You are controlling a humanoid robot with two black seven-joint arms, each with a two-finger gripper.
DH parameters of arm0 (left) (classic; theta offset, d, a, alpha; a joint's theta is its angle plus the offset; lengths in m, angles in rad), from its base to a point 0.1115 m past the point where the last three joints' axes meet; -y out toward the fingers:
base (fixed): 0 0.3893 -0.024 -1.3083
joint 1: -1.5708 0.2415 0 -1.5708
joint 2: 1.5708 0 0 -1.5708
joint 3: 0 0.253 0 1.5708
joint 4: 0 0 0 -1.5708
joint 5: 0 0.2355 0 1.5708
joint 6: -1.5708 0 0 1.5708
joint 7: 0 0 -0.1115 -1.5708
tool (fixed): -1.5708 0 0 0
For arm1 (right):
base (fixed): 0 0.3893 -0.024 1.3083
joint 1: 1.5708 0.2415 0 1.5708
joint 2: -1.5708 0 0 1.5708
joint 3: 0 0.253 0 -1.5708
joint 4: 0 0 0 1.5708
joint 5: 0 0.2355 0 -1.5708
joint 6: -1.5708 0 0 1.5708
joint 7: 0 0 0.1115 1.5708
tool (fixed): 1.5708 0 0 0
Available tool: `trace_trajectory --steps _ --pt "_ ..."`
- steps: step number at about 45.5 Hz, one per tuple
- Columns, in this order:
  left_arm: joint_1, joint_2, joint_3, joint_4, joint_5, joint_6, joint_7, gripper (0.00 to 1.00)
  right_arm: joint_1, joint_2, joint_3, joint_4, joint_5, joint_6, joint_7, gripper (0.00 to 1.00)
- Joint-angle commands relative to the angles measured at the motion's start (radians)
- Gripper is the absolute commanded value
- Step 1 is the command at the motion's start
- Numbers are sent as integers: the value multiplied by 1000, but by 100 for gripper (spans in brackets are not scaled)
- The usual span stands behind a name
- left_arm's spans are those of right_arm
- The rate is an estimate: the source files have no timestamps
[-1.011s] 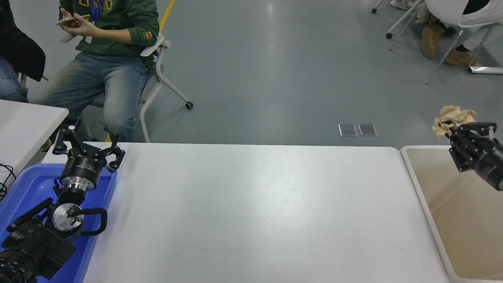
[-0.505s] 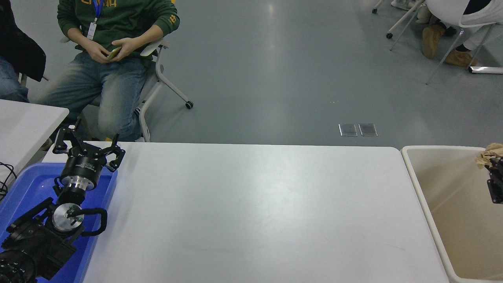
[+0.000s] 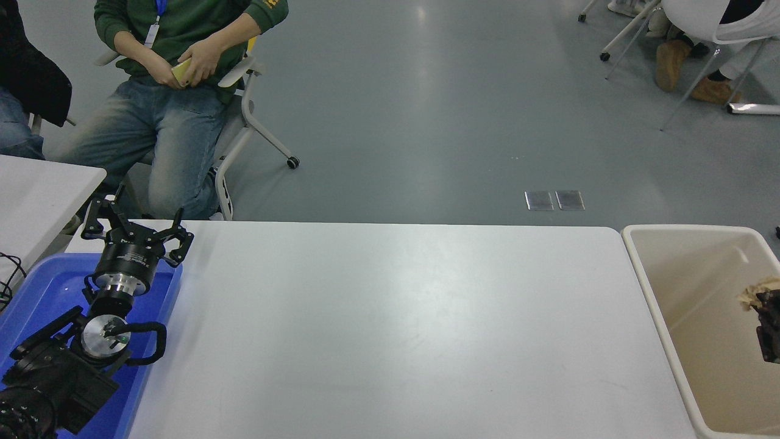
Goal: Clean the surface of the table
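The table surface (image 3: 390,329) is a wide matte white top with nothing lying on it. My right gripper (image 3: 765,305) shows only at the right edge, inside the beige bin (image 3: 646,286), shut on a crumpled tan paper wad (image 3: 755,288). My left gripper (image 3: 135,235) is parked at the lower left over the blue tray (image 3: 42,292), its fingers spread open and empty.
A smaller white table (image 3: 36,195) stands at the left edge. A person in a green top sits on a wheeled chair (image 3: 250,116) beyond the far left corner, holding a phone. More chairs and feet are at the top right.
My right gripper has moved right and down with the paper wad, from above the bin's far rim to inside the bin. The seated person lowered both hands to the lap.
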Motion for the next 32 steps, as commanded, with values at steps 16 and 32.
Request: trace_trajectory --steps 16,32 --pt "1 0 0 0 0 0 0 100 42 73 -42 -50 2 -168 -77 0" --pt "1 0 0 0 0 0 0 100 79 103 -43 -49 4 -204 -97 100"
